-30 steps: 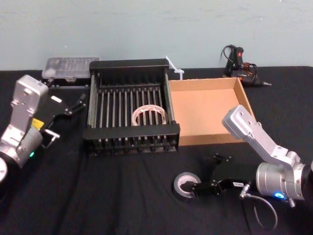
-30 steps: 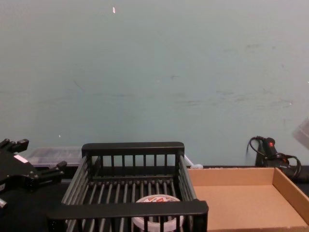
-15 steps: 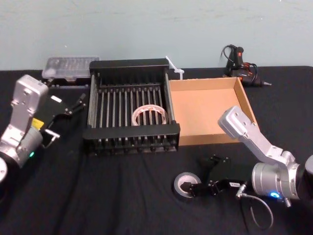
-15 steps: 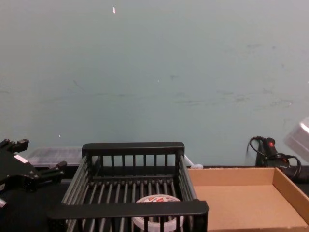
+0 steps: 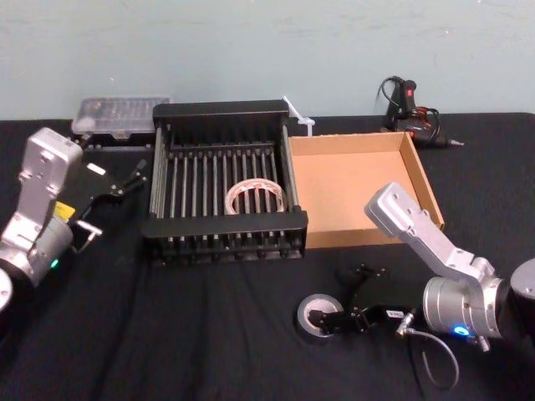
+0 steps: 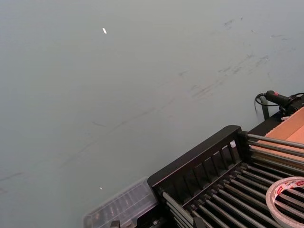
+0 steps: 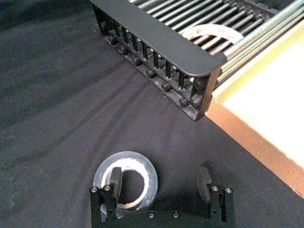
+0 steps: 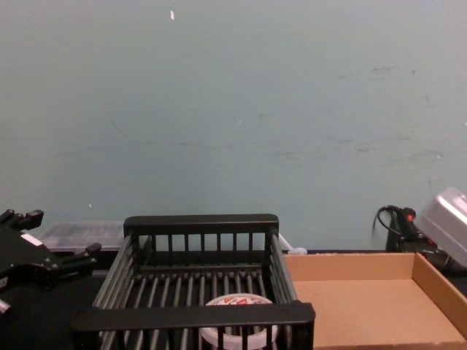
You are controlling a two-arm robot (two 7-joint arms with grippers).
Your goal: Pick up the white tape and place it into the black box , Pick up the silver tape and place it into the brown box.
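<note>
The silver tape [image 5: 306, 310] lies flat on the black cloth in front of the boxes. My right gripper [image 5: 346, 299] is low over it and open: one finger [image 7: 115, 178] stands inside the roll's [image 7: 145, 167] hole, the other [image 7: 204, 179] on the cloth beside it, toward the brown box [image 5: 351, 196]. The white tape [image 5: 231, 199] with red print lies on the bars inside the black box [image 5: 226, 224]. My left gripper [image 5: 121, 188] hangs open and empty to the left of the black box.
A clear plastic case [image 5: 117, 113] sits behind the left arm. A white zip tie [image 5: 297, 113] and a black tool with cables [image 5: 410, 109] lie at the table's back edge. The brown box holds nothing.
The right arm's elbow has swung left and now shows in the chest view. Its gripper has settled closer over the silver tape. The left arm and both tapes have not moved.
</note>
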